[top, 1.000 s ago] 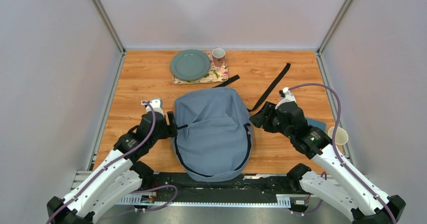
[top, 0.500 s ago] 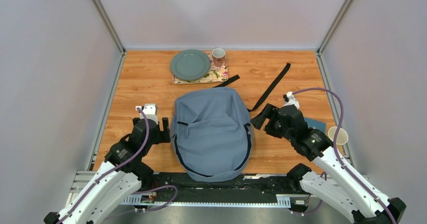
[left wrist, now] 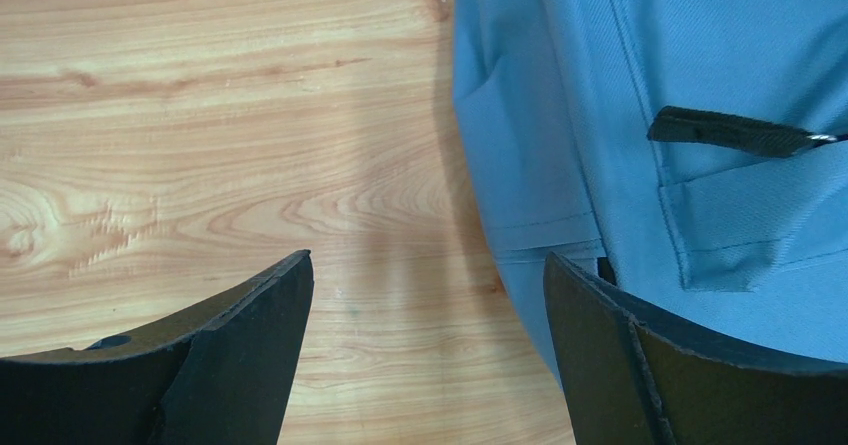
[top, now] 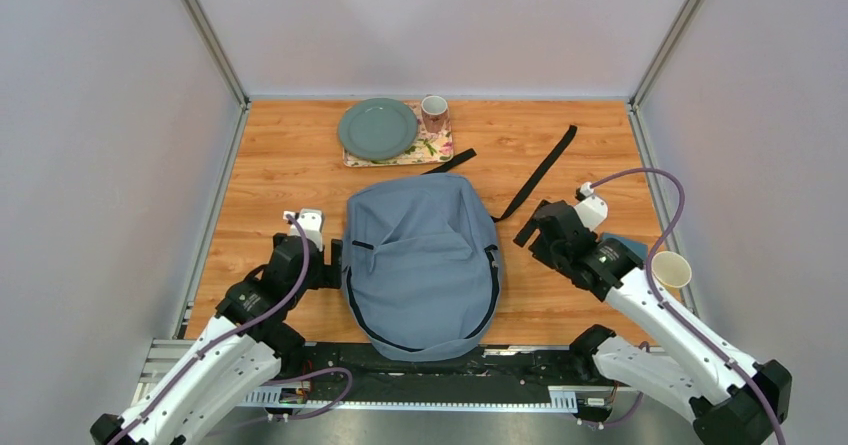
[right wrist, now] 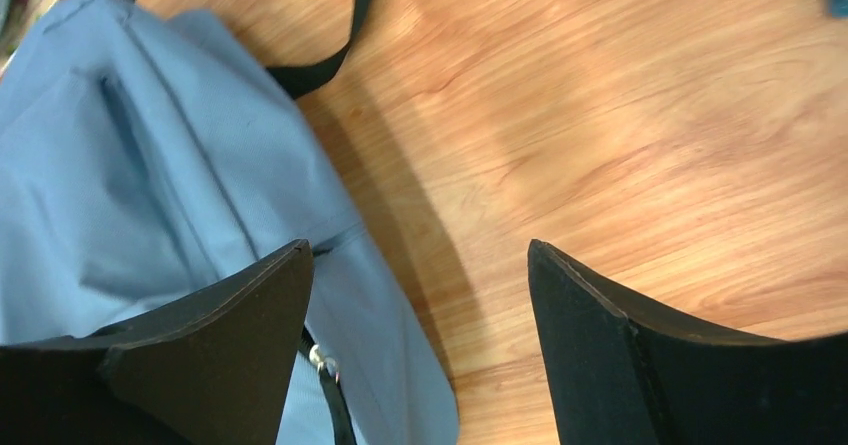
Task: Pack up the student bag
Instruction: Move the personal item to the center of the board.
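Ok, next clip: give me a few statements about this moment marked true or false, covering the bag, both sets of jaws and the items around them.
1. The student bag lies flat between the two arms. True.
2. The left jaws are clamped on the bag's edge. False: they stand open beside it, gripping nothing.
3. The green plate sits on the floral tray at the far side. True.
4. The paper cup lies tipped over on the tray. False: it stands upright by the right arm.
5. The right jaws hold the black strap. False: they are open and empty; the strap lies loose beyond the bag.
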Controlling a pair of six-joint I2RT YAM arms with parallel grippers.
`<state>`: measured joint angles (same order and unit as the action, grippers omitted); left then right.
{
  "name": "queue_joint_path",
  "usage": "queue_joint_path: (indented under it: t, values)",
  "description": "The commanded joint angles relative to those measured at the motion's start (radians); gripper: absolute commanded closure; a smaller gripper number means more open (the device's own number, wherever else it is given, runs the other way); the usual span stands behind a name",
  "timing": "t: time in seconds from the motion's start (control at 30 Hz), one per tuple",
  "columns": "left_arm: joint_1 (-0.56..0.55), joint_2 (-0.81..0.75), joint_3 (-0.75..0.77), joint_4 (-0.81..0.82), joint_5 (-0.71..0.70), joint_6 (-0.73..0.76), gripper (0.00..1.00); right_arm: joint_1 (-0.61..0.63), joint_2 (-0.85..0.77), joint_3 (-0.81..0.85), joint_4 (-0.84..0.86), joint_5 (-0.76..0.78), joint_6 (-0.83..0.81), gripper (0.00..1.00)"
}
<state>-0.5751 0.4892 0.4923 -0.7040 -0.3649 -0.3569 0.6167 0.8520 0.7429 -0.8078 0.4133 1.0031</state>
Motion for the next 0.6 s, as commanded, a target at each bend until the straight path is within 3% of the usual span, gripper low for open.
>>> queue_joint_path:
  t: [0.0,0.33,0.57]
  values:
    - [0.004,0.046,0.031,0.02,-0.008,0.042,0.08,-0.035,0.079,0.113,-0.054,0.171,0.084,0.18]
    - [0.006,-0.03,0.009,0.035,-0.029,0.032,0.04,-0.342,0.461,0.314,-0.122,0.156,-0.162,0.1]
    - [0.004,-0.075,0.012,0.02,-0.038,0.021,0.04,-0.569,0.46,0.273,0.014,0.161,-0.337,0.06]
